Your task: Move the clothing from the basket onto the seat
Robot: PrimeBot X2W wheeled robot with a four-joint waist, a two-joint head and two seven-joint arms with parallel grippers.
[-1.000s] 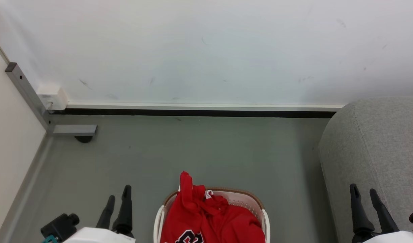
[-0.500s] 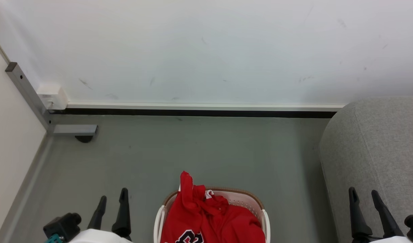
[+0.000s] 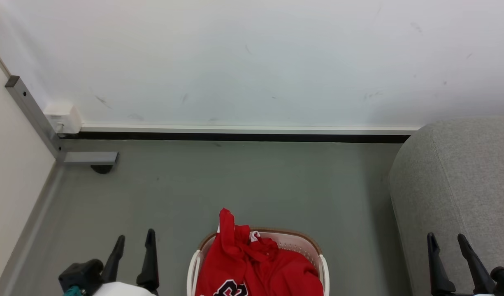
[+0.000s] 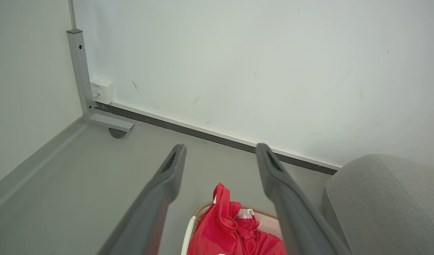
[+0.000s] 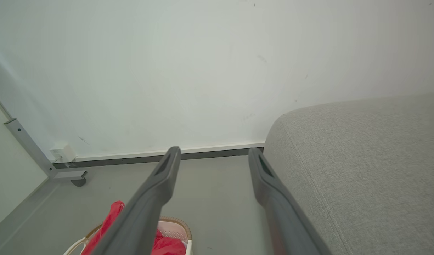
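Red clothing with black-white lettering is piled in the white basket with a brown rim, at the bottom middle of the head view, one fold poking up above the rim. The grey seat stands to its right. My left gripper hangs open and empty over the floor left of the basket. My right gripper is open and empty in front of the seat's side. The left wrist view shows the clothing in the basket below the open fingers. In the right wrist view, the seat lies right of the open fingers.
A white wall with a dark skirting strip runs behind the grey floor. A grey metal post with a foot and caster and a small white box stand at the left corner, beside a pale panel.
Both grippers have drawn back toward the bottom of the head view, both also turning a little. The clothing, basket and seat have not moved.
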